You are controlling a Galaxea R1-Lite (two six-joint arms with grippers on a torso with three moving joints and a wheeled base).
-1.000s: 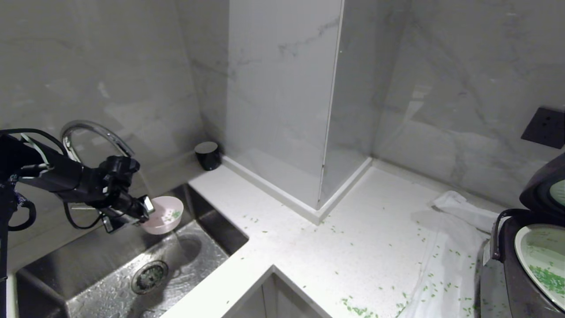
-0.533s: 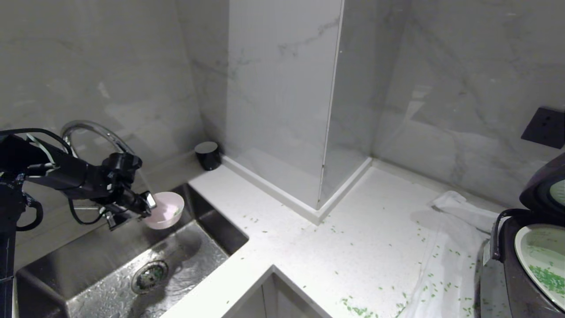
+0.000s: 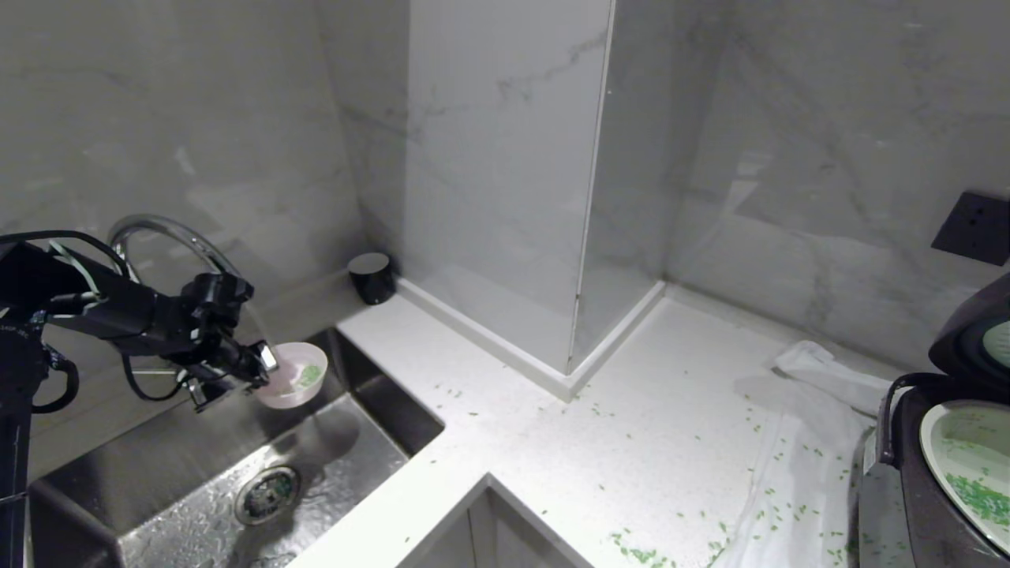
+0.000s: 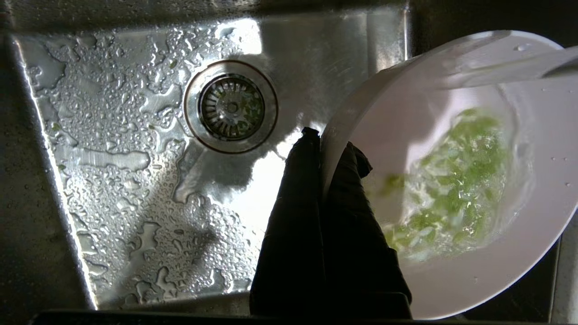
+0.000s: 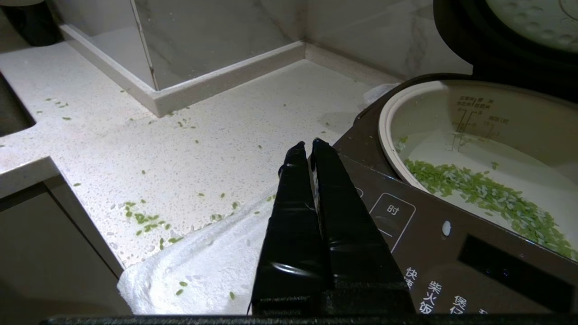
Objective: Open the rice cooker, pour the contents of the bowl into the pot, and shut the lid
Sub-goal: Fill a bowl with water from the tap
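The rice cooker (image 5: 420,234) panel shows 时, 快, 柴火.

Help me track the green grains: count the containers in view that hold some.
2: the pink bowl, gripped by the left gripper over the sink, and the cooker's pot at far right. Loose grains also litter the counter.

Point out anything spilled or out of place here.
Green grains lie scattered over the counter and the white towel beside the open rice cooker, instead of in its pot.
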